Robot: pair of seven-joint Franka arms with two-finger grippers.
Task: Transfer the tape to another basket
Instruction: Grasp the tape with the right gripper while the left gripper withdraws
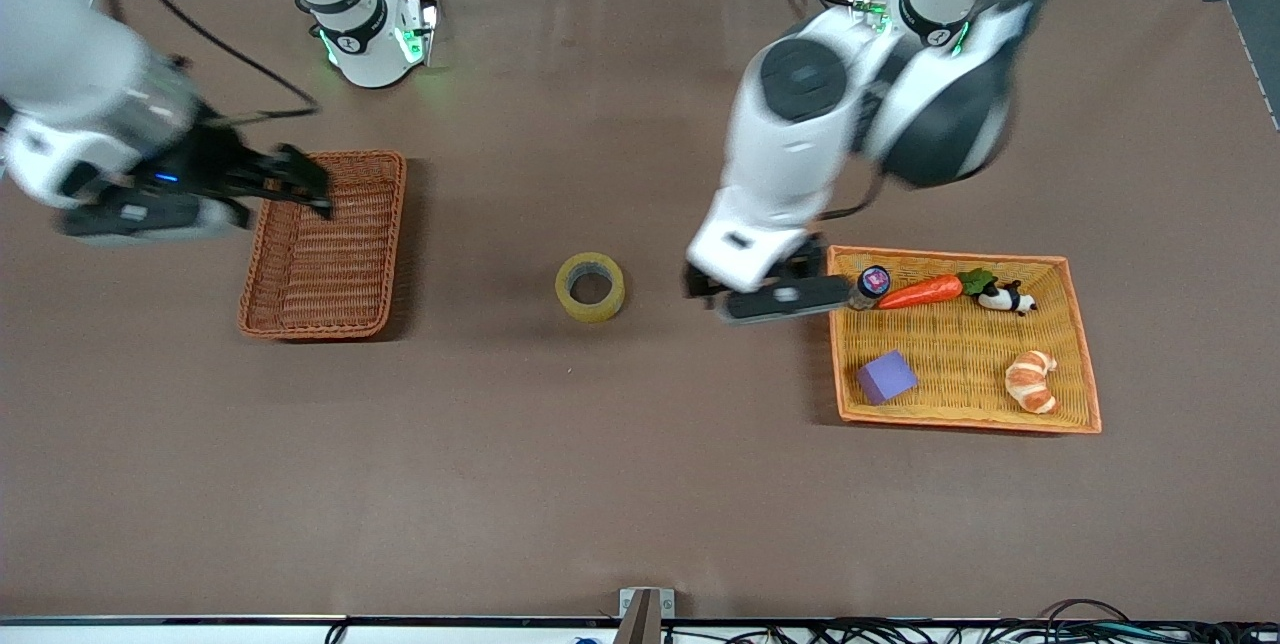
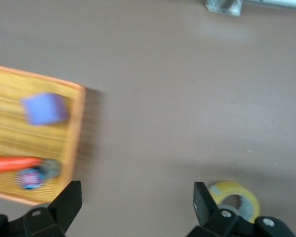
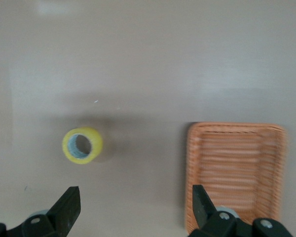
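The tape (image 1: 590,286), a yellowish roll with a grey-lined hole, lies flat on the brown table between the two baskets. It also shows in the left wrist view (image 2: 235,200) and the right wrist view (image 3: 82,145). The reddish-brown wicker basket (image 1: 325,244) stands toward the right arm's end and holds nothing I can see; it also shows in the right wrist view (image 3: 235,173). My left gripper (image 1: 720,289) is open and empty above the table between the tape and the light tray (image 2: 137,197). My right gripper (image 1: 310,186) is open and empty over the basket's edge (image 3: 136,202).
A light orange-yellow woven tray (image 1: 965,404) at the left arm's end holds a purple block (image 1: 886,376), a croissant (image 1: 1032,381), a carrot (image 1: 922,292), a small panda figure (image 1: 1005,298) and a small capped bottle (image 1: 872,284).
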